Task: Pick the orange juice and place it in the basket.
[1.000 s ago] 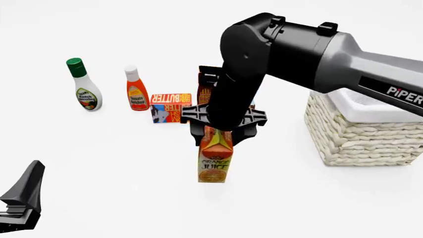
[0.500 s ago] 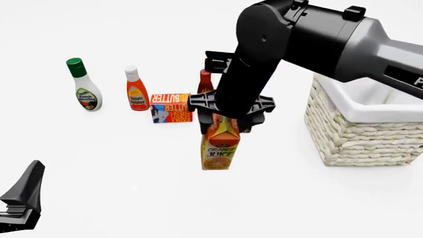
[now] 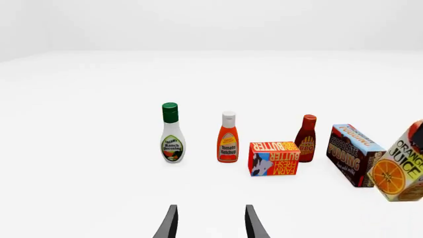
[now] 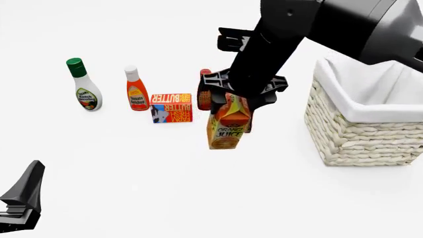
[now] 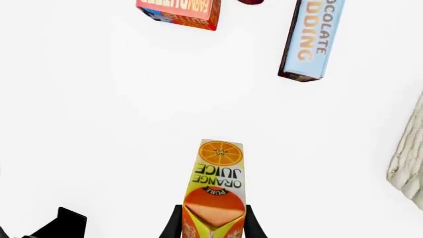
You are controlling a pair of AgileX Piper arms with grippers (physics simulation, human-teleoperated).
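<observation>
Gripping the orange juice (image 4: 229, 126) by its gable top, the right gripper (image 4: 233, 101) holds the carton clear of the worktop (image 4: 132, 178), slightly tilted. In the right wrist view the 2 fingers (image 5: 173, 224) press either side of the carton's top (image 5: 213, 191), lettering and orange-slice picture facing the camera.

Front view: carton sits near centre, with the basket (image 4: 363, 129) at its 3 o'clock, apart from it. Basket is upright, white cloth lining folded over its rim.

At the carton's 9 to 10 o'clock: butter box (image 4: 171, 107), ketchup bottle (image 4: 136, 89), then ranch dressing bottle (image 4: 83, 92) farthest out. A dark red bottle (image 4: 204, 94) stands just behind the carton at about 11 o'clock, partly hidden by the arm. Pudding box (image 3: 355, 154) lies on the worktop, seen in both wrist views.

Left gripper (image 3: 210, 223) hangs at 7 o'clock, well apart from everything; jaws parted, nothing between them.
</observation>
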